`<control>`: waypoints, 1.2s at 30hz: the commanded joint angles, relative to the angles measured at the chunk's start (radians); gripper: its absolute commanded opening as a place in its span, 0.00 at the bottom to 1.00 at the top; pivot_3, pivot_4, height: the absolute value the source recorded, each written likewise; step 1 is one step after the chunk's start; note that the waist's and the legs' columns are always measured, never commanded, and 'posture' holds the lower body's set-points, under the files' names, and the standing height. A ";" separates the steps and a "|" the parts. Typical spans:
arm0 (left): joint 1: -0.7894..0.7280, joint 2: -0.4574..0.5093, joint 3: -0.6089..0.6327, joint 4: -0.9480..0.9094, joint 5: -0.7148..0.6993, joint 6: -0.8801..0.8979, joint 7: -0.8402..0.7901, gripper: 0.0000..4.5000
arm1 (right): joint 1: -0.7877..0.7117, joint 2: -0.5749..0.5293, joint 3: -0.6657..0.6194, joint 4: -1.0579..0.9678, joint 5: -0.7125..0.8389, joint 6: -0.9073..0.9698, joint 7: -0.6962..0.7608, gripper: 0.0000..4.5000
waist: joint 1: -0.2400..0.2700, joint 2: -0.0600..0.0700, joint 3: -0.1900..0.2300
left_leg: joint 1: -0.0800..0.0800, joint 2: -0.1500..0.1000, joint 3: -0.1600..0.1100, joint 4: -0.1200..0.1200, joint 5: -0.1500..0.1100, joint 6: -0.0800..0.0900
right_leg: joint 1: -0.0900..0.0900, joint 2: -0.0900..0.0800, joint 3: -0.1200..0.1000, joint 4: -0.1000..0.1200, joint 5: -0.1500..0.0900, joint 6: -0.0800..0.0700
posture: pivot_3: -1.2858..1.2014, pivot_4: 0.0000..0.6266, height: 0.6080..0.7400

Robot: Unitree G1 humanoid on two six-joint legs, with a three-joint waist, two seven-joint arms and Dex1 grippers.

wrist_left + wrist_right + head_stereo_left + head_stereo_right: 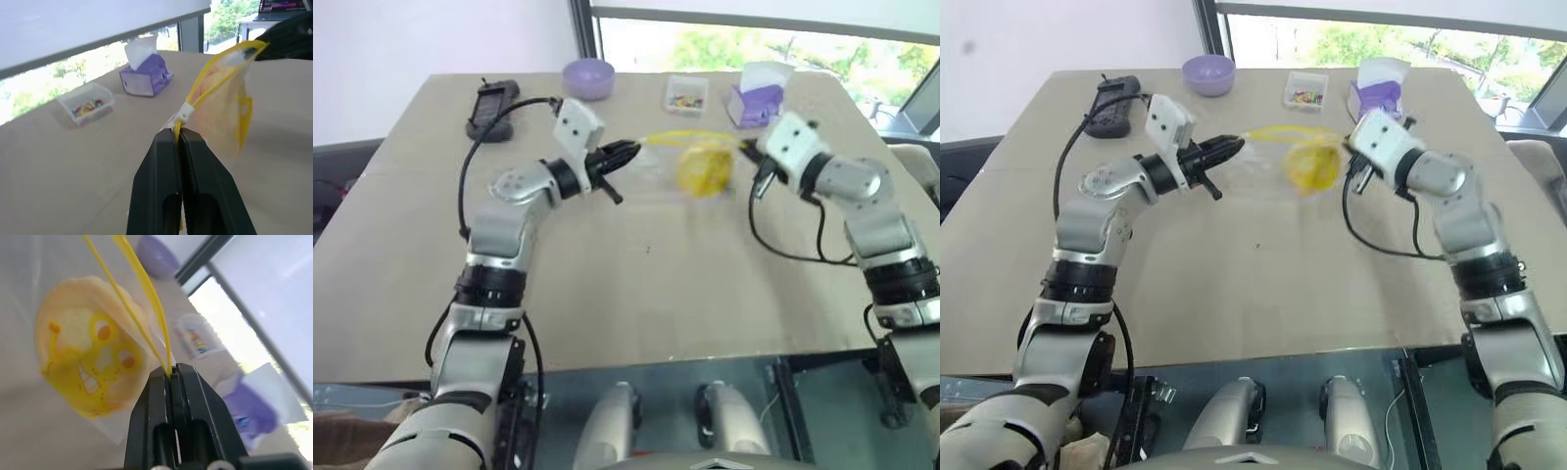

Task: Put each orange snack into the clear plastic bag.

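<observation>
The clear plastic bag [677, 157] hangs stretched above the table between my two grippers, its yellow seal strip [1285, 131] along the top. An orange snack [705, 168], round and yellow-orange, sits inside it toward the right end, also visible through the printed film [58, 308]. My left gripper [631, 150] is shut on the bag's left corner beside the white zip slider [185, 111]. Pinching the seal strip at the opposite corner is my right gripper [747, 149], also shut. Both sets of black fingers [166, 166] [190, 396] press flat together on the strip.
Along the far edge of the tan table [636, 284] stand a purple bowl [588, 77], a small clear box of coloured bits [685, 93] and a purple tissue box [756, 98]. A black device [492, 106] lies at the far left.
</observation>
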 commanded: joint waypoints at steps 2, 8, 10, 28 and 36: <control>0.034 0.016 -0.020 -0.003 0.065 -0.168 -0.020 0.00 | 0.057 -0.034 -0.035 0.009 -0.003 -0.076 -0.019 0.00 | 0.000 0.000 0.000 | -0.001 0.000 0.001 -0.001 0.001 -0.002 | 0.000 0.000 0.000 -0.003 0.000 0.000 | 0.52 0.24 1.00; 0.278 0.028 -0.114 -0.141 0.183 -0.337 -0.014 0.00 | 0.333 -0.016 -0.011 -0.214 0.005 -0.048 -0.002 0.00 | 0.000 0.001 -0.001 | -0.003 0.001 0.008 -0.008 -0.001 0.001 | -0.002 -0.001 0.004 -0.010 0.000 0.000 | 0.52 0.24 1.00; 0.340 0.030 -0.128 -0.181 0.201 -0.338 -0.007 0.00 | 0.432 -0.029 0.002 -0.305 0.051 0.004 0.071 0.00 | 0.002 0.001 -0.001 | -0.004 0.000 0.010 -0.007 -0.002 0.002 | -0.004 -0.001 0.006 -0.010 0.000 0.000 | 0.52 0.24 1.00; 0.372 0.038 -0.130 -0.271 0.206 -0.281 -0.006 0.00 | 0.317 0.082 0.158 -0.574 0.002 0.070 0.113 0.64 | 0.006 0.001 -0.001 | 0.003 0.009 0.008 0.007 -0.005 0.007 | 0.007 0.007 0.004 -0.007 0.002 -0.001 | 0.52 0.24 1.00; 0.368 0.033 -0.133 -0.304 0.213 -0.263 -0.001 0.00 | 0.238 0.140 0.230 -0.425 -0.116 -0.042 0.071 0.64 | 0.009 0.002 0.000 | 0.001 0.007 0.008 0.010 -0.006 0.009 | 0.007 0.005 0.004 -0.009 0.002 -0.001 | 0.52 0.24 1.00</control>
